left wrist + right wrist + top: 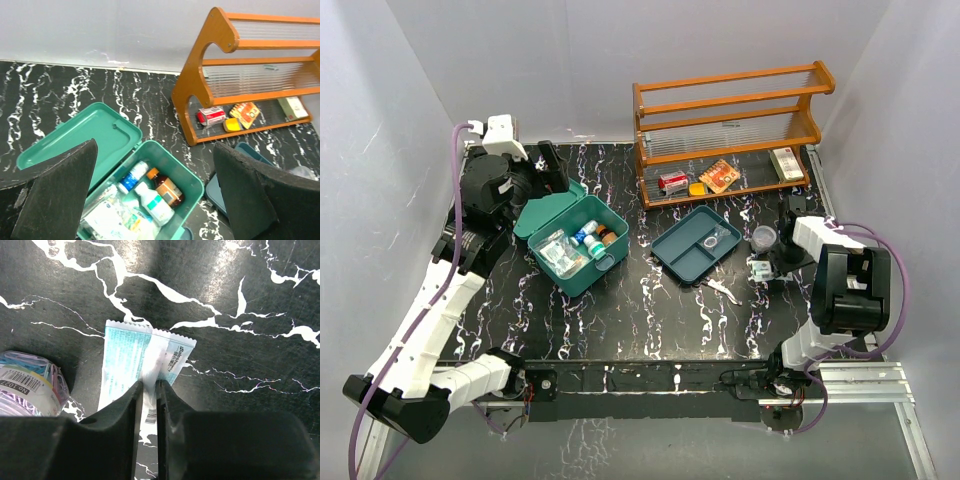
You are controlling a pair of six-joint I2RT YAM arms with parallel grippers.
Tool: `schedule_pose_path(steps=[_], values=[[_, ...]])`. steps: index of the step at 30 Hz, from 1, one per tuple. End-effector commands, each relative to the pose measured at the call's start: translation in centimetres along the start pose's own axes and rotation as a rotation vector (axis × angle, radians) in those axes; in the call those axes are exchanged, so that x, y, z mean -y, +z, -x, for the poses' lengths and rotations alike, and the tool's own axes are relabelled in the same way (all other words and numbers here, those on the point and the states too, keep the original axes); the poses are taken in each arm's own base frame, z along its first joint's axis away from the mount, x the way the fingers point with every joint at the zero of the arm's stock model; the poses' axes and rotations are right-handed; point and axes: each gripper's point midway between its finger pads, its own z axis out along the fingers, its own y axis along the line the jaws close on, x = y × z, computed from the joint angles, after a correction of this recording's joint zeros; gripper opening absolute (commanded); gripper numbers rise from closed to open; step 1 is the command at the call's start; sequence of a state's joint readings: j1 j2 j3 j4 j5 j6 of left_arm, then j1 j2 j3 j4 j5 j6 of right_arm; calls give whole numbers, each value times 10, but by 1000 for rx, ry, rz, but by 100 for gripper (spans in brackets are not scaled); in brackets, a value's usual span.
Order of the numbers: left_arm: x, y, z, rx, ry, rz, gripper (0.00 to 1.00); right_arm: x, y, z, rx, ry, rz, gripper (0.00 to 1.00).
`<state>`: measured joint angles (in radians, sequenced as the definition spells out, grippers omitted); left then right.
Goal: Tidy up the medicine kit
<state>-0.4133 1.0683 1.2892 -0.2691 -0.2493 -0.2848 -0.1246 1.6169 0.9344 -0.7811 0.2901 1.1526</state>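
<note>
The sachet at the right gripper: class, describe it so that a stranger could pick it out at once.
On the black marbled table, look on the right, under the right gripper. Pinched there, beside a clear jar of coloured paper clips, is the sachet: flat, teal-and-white, zigzag-edged, unlike the round jar.

My tabletop (pixel 620 320) is black, veined white. The medicine kit (pixel 548 212) is teal-green, the tray (pixel 685 258) darker blue-teal, the rack (pixel 200 100) orange, the sachet (pixel 125 355) pale teal and white.
</note>
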Motion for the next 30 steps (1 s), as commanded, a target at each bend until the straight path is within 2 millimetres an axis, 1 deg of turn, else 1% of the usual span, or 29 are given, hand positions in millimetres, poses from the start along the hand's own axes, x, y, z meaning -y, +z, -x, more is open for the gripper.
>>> schedule_pose_path(steps=[1, 3, 4, 8, 11, 15, 17, 20, 22, 27, 30], values=[[-14, -4, 17, 65, 60, 59, 99, 18, 9, 8, 43, -33, -101, 9], [-14, -4, 15, 60, 64, 58, 99, 17, 5, 13, 63, -32, -96, 1], [-14, -4, 14, 57, 64, 56, 99, 16, 3, 15, 75, -30, -90, 0], [-13, -3, 11, 53, 61, 52, 99, 7, -9, 26, 108, -38, -39, 0], [-12, -1, 10, 51, 60, 46, 99, 4, -21, 32, 122, -47, -11, 0], [-8, 3, 6, 41, 51, 30, 99, 1, -40, 35, 126, -78, 52, 0], [-6, 5, 5, 38, 44, 21, 99, -2, -54, 35, 122, -97, 102, 0], [-5, 9, 1, 30, 38, 16, 99, -8, -72, 31, 101, -123, 188, 0], [-4, 11, 1, 26, 34, 16, 99, -13, -85, 25, 77, -137, 250, 0], [0, 14, 1, 26, 16, 6, 99, -29, -119, 2, 35, -175, 391, 0], [3, 16, -1, 19, -3, -6, 99, -47, -141, -20, 25, -232, 468, 0]])
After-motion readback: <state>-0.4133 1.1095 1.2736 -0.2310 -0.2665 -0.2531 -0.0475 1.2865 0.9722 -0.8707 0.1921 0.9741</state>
